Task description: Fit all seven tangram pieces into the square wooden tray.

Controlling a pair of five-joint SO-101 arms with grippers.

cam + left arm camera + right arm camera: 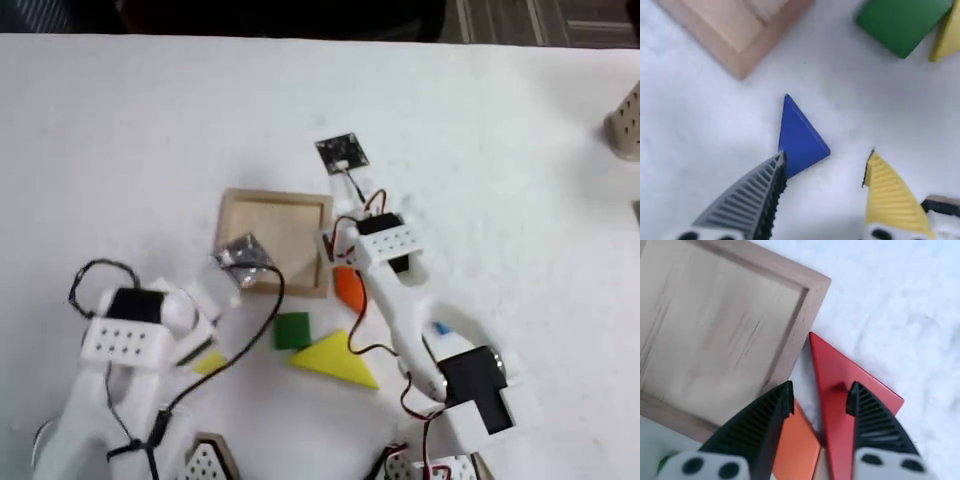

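Left gripper point(826, 157) and right gripper point(821, 392) both low, jaws apart.

tray point(815, 295) floor open; red triangle point(840, 375) and orange piece point(797, 445) sit beside its rim; blue triangle point(800, 137) lies apart.

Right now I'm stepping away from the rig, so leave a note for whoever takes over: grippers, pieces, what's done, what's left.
Left gripper: open, low over the blue triangle, which lies on the table near a tray corner.
Right gripper: open, at the red triangle beside the wooden tray; the orange piece lies next to it.
Green square and yellow triangle: on the table, on the arms' side of the tray.
Done: nothing placed; the visible tray floor is bare.
Left: every piece.
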